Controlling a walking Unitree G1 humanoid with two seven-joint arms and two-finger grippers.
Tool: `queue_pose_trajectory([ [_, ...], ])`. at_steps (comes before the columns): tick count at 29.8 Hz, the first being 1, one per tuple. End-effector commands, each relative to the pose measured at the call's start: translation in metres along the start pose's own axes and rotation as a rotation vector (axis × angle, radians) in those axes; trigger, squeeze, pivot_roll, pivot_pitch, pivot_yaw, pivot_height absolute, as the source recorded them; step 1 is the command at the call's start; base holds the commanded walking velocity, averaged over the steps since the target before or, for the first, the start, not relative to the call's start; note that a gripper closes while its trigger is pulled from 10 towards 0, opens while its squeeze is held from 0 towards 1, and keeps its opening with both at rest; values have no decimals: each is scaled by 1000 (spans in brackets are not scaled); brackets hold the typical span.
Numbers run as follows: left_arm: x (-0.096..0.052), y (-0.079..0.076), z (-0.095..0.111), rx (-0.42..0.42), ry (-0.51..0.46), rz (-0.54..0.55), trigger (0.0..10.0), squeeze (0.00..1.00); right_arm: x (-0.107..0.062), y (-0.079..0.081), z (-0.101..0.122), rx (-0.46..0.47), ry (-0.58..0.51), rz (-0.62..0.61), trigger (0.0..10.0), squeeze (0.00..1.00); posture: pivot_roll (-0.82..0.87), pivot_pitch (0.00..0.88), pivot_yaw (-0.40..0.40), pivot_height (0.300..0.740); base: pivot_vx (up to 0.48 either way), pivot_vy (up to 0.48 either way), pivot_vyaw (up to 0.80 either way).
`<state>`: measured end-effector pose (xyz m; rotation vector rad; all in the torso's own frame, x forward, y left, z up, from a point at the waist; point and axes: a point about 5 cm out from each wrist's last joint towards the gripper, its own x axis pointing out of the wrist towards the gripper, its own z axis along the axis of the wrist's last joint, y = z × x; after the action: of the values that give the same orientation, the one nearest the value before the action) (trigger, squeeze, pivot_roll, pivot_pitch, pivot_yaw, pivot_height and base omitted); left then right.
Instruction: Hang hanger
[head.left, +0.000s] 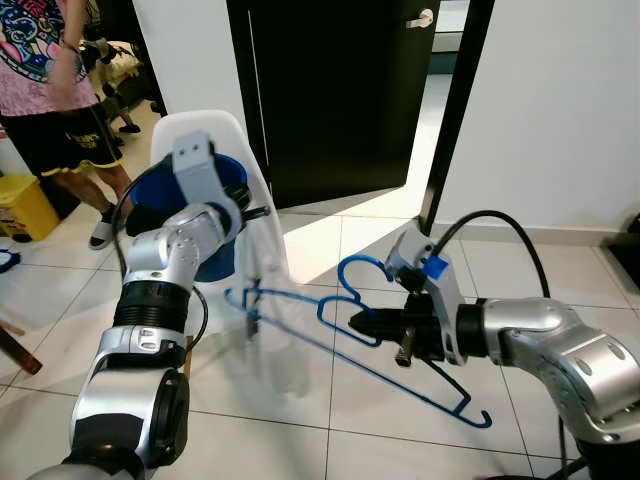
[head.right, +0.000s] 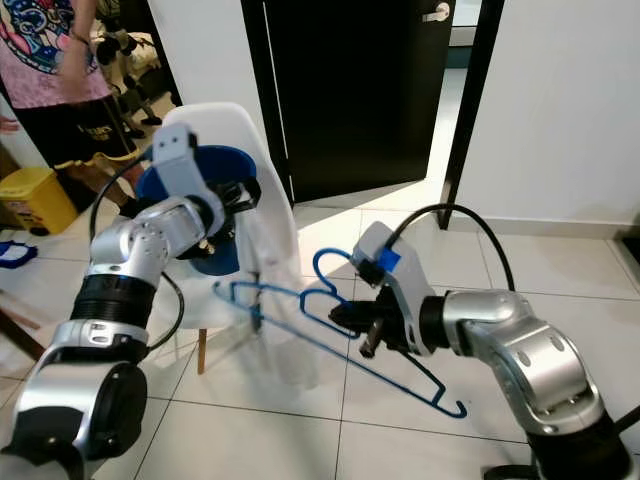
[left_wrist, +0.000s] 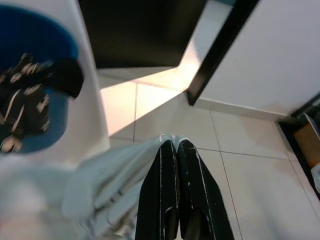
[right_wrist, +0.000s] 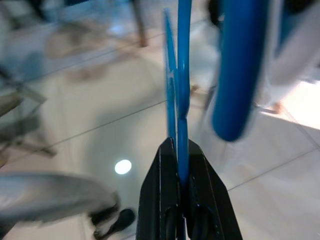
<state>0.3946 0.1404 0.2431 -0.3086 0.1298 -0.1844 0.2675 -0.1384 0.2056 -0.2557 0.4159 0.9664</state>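
1. Left eye view: I have the right gripper (head.left: 372, 325) out in front of me, its fingers pinching the blue hanger (head.left: 345, 330) at the neck just below the hook, so the hook sits free above the grip and the 2 shoulders slope away on either side. The hanger is in the air over the tiled floor (head.left: 330, 420), tilted, with its far end running toward the white garment (head.left: 262, 310). The left gripper (head.left: 252, 300) reaches in front of the white chair (head.left: 225, 135) and holds that garment up, probably so the cloth stays open for the hanger's end.

2. Right eye view: same layout. The hanger's left shoulder touches or enters the hanging garment; I cannot tell which. A blue basin (head.right: 195, 215) rests on the chair beside my left arm. A person (head.right: 55, 70) stands in the far left corner, well apart from the work.

3. Left wrist view: the left fingers (left_wrist: 192, 195) are pressed together on a fold of pale cloth, which trails off toward the chair. The pinch is at the fabric's edge, so I judge the hold light.

4. Right wrist view: blurred, but the right fingers (right_wrist: 200, 200) clamp the thin blue wire between them, with a thicker blue part of the hanger close by.
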Motion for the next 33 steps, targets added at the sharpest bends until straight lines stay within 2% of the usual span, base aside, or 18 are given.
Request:
queue_pose_trajectory([
  [1,-3,-3,10,60,-46,-31,10000,0,1,-3,0,17,11,-34,10000,0,-120,0,48,740,0,0,0],
  [2,-4,-7,11,96,-49,-57,10000,0,3,-2,0,15,16,-34,10000,0,-120,0,48,740,0,0,0],
  [6,-5,-11,13,135,-59,-69,10000,0,4,-2,0,13,21,-38,10000,0,-118,0,44,740,0,0,0],
  [8,-7,-18,17,200,-89,-115,10000,0,5,-3,-1,10,32,-50,10000,0,-118,0,45,740,0,0,0],
  [9,-7,-18,17,200,-89,-115,10000,0,5,-3,-1,10,32,-50,10000,0,-118,0,45,740,0,0,0],
  [12,-10,-25,22,280,-120,-174,10000,0,1,-7,-1,12,44,-76,10000,0,-118,0,45,740,0,0,0],
  [14,-11,-25,23,296,-124,-186,10000,0,1,-8,-1,13,46,-82,10000,0,-118,0,45,740,0,0,0],
  [16,-15,-28,24,393,-141,-232,10000,0,-14,-13,-6,-20,80,-67,10000,0,-118,0,45,740,0,0,0],
  [19,-16,-29,24,429,-148,-250,10000,0,-21,-14,-7,-32,94,-61,10000,0,-118,0,45,740,0,0,0],
  [20,-19,-31,25,494,-164,-292,10000,0,-37,-19,-12,-67,136,-47,10000,0,-119,0,45,740,0,0,0],
  [21,-21,-33,26,513,-168,-310,10000,0,-43,-20,-14,-85,154,-40,10000,0,-119,0,45,740,0,0,0],
  [27,-24,-35,29,555,-186,-328,10000,0,-62,-24,-12,-115,157,-33,10000,0,-117,0,46,740,0,0,0],
  [33,-27,-39,31,553,-200,-347,10000,0,-63,-28,-4,-129,119,-53,10000,0,-117,0,49,740,0,0,0],
])
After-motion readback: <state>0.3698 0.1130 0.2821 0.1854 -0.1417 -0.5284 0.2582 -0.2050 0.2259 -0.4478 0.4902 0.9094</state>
